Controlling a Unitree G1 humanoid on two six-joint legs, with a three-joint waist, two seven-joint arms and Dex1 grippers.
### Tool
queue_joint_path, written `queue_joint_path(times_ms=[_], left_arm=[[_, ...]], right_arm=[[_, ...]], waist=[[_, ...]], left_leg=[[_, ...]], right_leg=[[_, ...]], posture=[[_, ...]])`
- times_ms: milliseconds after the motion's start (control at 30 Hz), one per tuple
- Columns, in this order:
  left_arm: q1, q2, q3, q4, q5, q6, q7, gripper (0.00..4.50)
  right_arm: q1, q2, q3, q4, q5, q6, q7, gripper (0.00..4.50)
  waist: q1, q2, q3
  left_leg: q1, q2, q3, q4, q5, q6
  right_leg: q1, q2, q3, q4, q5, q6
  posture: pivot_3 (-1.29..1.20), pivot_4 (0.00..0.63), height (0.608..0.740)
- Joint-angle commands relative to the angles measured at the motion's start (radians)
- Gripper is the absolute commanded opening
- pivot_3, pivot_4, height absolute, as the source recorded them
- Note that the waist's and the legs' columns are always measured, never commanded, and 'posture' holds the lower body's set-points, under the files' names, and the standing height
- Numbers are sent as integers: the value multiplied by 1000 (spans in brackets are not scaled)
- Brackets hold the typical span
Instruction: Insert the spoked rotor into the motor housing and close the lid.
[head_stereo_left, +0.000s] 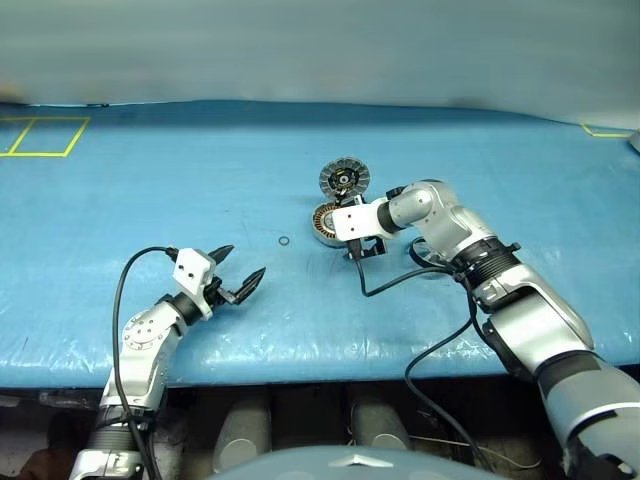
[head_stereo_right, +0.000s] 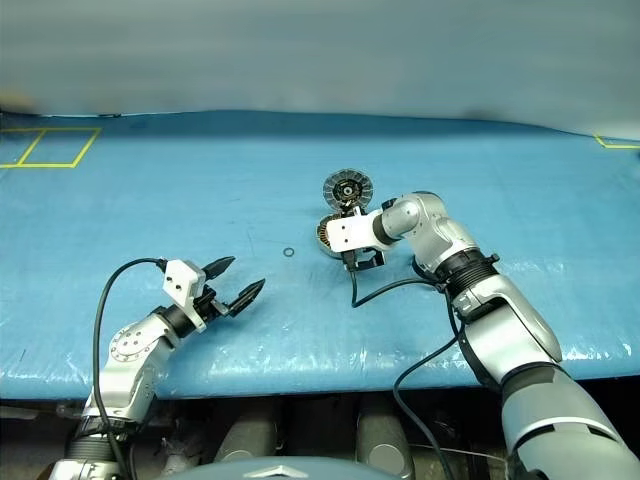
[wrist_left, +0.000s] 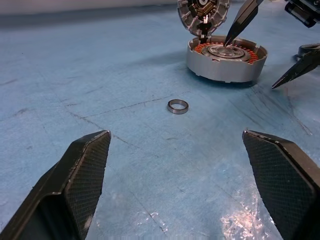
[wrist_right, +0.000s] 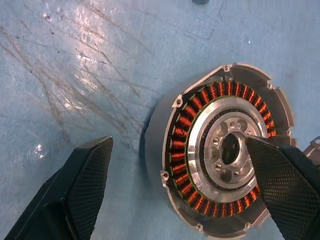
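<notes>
My right pincer (wrist_right: 178, 141) hangs spread wide and holds nothing, tilted down over the motor housing (wrist_right: 220, 150). 1 finger is over the bright central hub and the other is out past the wall, over the bare blue desk (head_stereo_left: 150, 200). The housing sits mouth up near the middle of the desk with its ring of copper windings exposed, so I judge the rotor is not yet in. The lid (head_stereo_left: 344, 180) stands upright on its hinge at the housing's far edge, segmented inner face towards me. The coming move turns on where the spoked rotor (wrist_left: 309, 49) lies. I take it to be the dark, silver-rimmed round thing lying flat just to the right of the housing, mostly hidden by my right forearm, though I cannot be sure of it. That puts it on my right arm's side, beside this pincer and not beneath it. My left pincer (head_stereo_left: 244, 262) is also wide open and empty, well apart at the near left, pointing level towards the housing. A small metal ring (wrist_left: 178, 106) lies between them. Count: 1 housing, 1 lid, 1 likely rotor, 1 small ring, 2 pincers.
</notes>
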Motion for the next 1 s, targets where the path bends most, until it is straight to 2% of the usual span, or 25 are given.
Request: queue_joint_path(times_ms=[33, 167, 333, 433, 533, 633, 800, 1000], left_arm=[[8, -1, 16, -56, 1, -25, 11, 4500], [13, -2, 15, -62, 2, -26, 19, 4500], [20, 1, 15, -68, 2, -25, 25, 4500], [20, 2, 15, -67, 4, -25, 27, 4500], [13, 3, 14, -62, 6, -26, 27, 4500], [5, 5, 13, -58, 7, -26, 26, 4500], [2, 6, 11, -54, 8, -26, 24, 4500], [6, 8, 13, -54, 9, -25, 23, 4500]], right_arm=[[-41, 18, -9, 40, -12, -24, 5, 4482], [-71, 45, 4, 160, -49, -36, -14, 4482], [-80, 60, -6, 212, -49, -51, -4, 4482], [-75, 62, -7, 226, -47, -55, 13, 3917], [-67, 67, -8, 225, -49, -60, 8, 2884], [-53, 74, -16, 212, -34, -59, 27, 2177], [-17, 80, -51, 135, 8, -44, 44, 2172], [120, 72, -59, -155, 32, 43, 62, 2172]], waist=[[0, 0, 0], [-1, 0, 0], [-2, 0, 0], [-4, 0, 0], [-5, 0, 0], [-4, 0, -1], [-5, 0, -1], [-15, 0, -1]], left_leg=[[0, 0, 0, 0, 0, 0], [0, 0, 0, 0, 0, 0], [2, 0, 0, 0, 0, 0], [2, 0, 0, 0, 0, 0], [2, 0, 0, 1, 0, 0], [2, 0, 0, 1, 0, 0], [2, 0, 0, 0, 0, 0], [2, 1, 0, -1, 0, 0]], right_leg=[[0, 0, 0, 0, 0, 0], [0, 0, 0, 0, 0, 0], [2, 0, 0, 0, 2, -3], [2, 0, 0, 1, 2, -3], [2, 0, 0, 2, 2, -3], [2, 0, 0, 2, 2, -3], [2, 0, 0, 2, 2, -3], [1, 0, 0, 2, 1, -3]], posture=[[0, 150, 740], [0, 150, 740], [0, 150, 740], [0, 150, 740], [0, 150, 740], [0, 150, 740], [0, 150, 740], [0, 150, 740]])
